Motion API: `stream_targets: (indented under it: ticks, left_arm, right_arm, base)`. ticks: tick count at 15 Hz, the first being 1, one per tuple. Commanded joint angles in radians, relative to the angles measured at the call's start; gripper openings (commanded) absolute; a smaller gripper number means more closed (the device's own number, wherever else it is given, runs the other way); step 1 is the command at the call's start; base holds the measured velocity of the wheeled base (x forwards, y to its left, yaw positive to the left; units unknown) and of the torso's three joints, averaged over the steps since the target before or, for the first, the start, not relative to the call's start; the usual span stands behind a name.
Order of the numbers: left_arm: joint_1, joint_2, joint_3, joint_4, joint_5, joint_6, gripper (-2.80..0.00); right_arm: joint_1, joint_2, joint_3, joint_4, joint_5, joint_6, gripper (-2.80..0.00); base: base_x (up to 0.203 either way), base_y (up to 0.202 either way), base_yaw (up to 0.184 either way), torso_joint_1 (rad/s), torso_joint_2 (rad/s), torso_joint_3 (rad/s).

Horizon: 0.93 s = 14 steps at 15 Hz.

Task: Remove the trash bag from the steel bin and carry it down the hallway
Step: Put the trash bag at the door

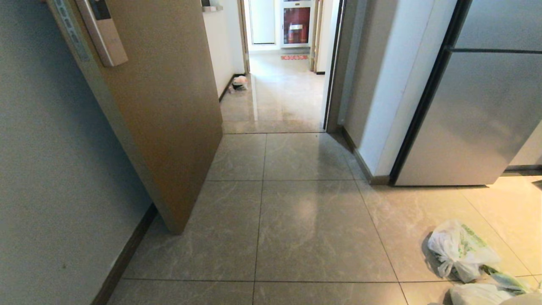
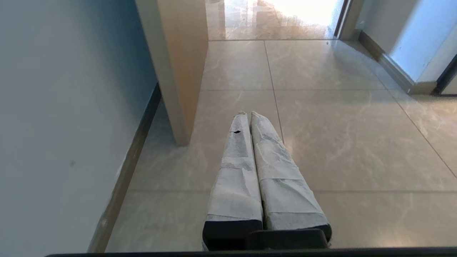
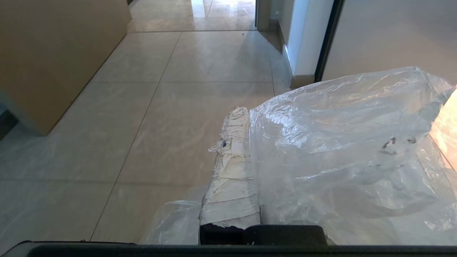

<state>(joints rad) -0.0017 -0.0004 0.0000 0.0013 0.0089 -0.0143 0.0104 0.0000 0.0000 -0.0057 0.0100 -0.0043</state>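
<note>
With trash bag (image 3: 339,142) already pinched in right gripper (image 3: 246,117), carry step in hand; left gripper (image 2: 249,115) pressed together, empty. Next: drive through doorway into hallway (image 1: 279,93), clearing open door (image 1: 169,118).

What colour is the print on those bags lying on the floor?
Green print on white plastic grocery bags, clearest in the head view.

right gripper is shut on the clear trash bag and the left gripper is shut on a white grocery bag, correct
Not quite. The right gripper is shut on the clear trash bag, as the right wrist view shows. The left gripper is shut too, but on nothing: the left wrist view shows its fingers pressed together over bare floor. The white grocery bags lie on the floor in the head view.
</note>
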Motion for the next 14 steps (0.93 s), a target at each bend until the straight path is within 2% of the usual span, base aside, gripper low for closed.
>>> stream_targets:
  ticks: [1,14]
  left_arm:
    - [0.0,0.0,0.002,0.0,0.0,-0.001,-2.8]
    - [0.0,0.0,0.002,0.0,0.0,0.0,-2.8]
  right_arm:
    - [0.0,0.002,0.002,0.0,0.001,0.0,-2.8]
    - [0.0,0.002,0.002,0.0,0.001,0.0,-2.8]
  base:
    - [0.195,0.0,0.002,0.002,0.0,0.002]
    - [0.192,0.0,0.001,0.003,0.0,0.002]
